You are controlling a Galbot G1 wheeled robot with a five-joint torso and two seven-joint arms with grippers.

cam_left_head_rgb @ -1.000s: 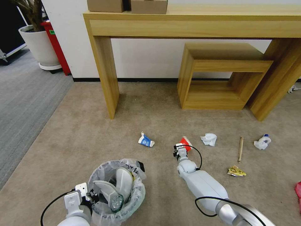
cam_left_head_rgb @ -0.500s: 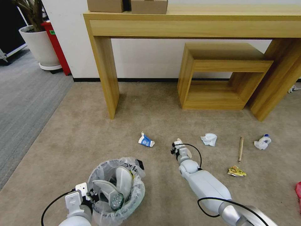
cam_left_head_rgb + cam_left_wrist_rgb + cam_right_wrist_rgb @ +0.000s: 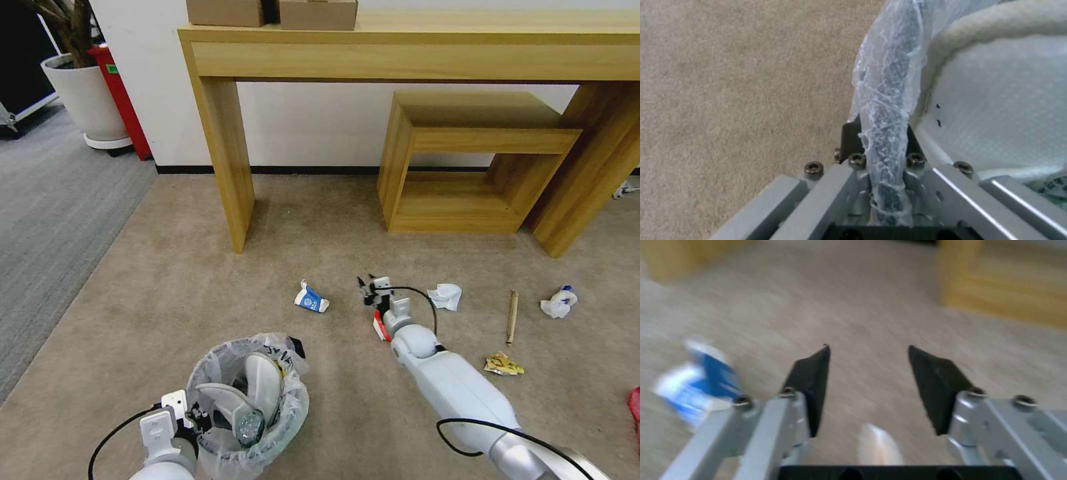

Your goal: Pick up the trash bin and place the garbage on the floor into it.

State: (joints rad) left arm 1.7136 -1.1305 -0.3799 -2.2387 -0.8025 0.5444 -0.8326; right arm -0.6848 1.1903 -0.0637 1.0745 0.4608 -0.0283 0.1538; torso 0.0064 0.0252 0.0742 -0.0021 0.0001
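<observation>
Right gripper [image 3: 365,288] has lifted up off the crushed red paper cup [image 3: 378,327], jaws wide open, holding nothing. Cup's light and squashy on the carpet, so pinch its rim. Left gripper [image 3: 882,146] is clamped on the small round bag-lined trash bin [image 3: 248,407].

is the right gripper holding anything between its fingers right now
No: the right gripper has its black fingers spread apart with only beige carpet between them, and the crumpled blue-and-white carton lies off to one side.

I can read no text anywhere. The trash bin's [image 3: 248,407] bag liner [image 3: 283,353] carries black lettering, too small to make out. The blue-white carton [image 3: 311,299] beyond the bin bears a round mark, illegible.
</observation>
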